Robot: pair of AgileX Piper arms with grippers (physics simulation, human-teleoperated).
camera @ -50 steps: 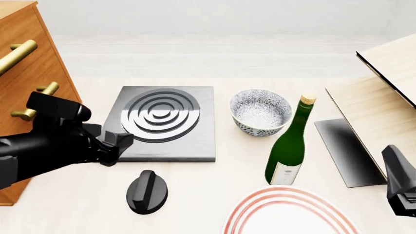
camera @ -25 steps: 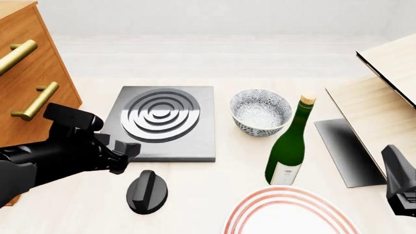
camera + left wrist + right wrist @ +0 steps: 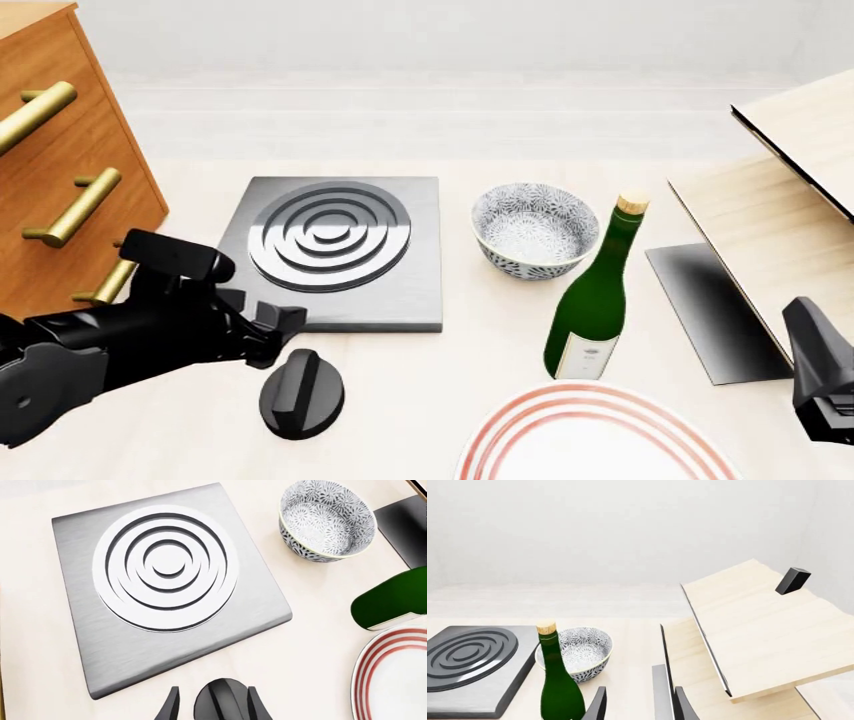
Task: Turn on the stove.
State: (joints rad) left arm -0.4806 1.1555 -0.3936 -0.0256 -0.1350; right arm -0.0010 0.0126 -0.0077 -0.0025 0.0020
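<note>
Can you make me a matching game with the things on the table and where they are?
Things:
1. small black round ridged knob
2. blue-and-white patterned bowl
3. tall green glass bottle with a cork
4. white plate with red rings

Places:
A. between the grey metal stove slab and the bottle
B. nearest edge, right of the knob
C. just in front of the stove slab
D. upright, right of the bowl

Pairs: 1-C, 2-A, 3-D, 4-B

A patterned bowl (image 3: 535, 229) sits mid-frame, a green bottle (image 3: 591, 296) right of it, a red-ringed plate (image 3: 594, 440) at bottom.
</note>
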